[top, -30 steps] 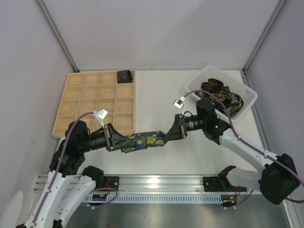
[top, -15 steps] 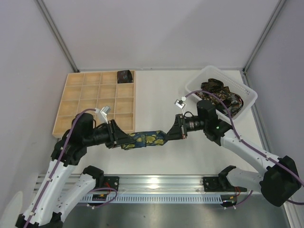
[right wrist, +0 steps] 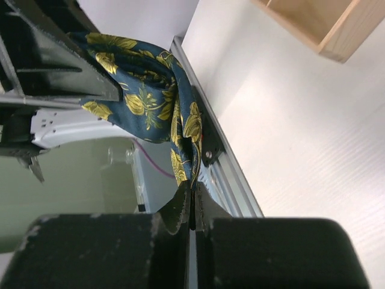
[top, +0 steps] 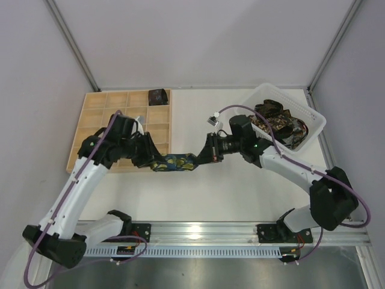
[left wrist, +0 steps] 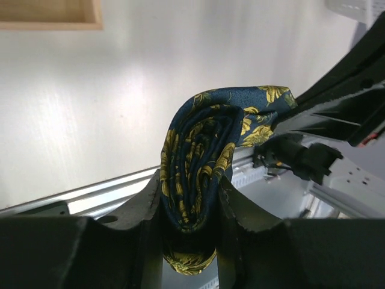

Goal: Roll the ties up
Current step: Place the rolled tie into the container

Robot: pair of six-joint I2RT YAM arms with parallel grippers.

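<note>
Table (top: 198, 192): work has shifted from the near edge toward the tray (top: 96, 129), so the roll is probably bound for a cell.
Basket (top: 317, 118): more ties (top: 277, 123) waiting, far right.
Left arm (top: 84, 174): reached forward, wrist over the tray's near right corner.
Right arm (top: 289, 168): drawn inward, wrist pointing left.
Tie (top: 175, 162): navy, strung between both grippers, with a shorter span than a second ago.
Left gripper (left wrist: 187, 198): partly open, clamping the rolled end.
Right gripper (right wrist: 191, 201): closed, pinching the tail.
</note>
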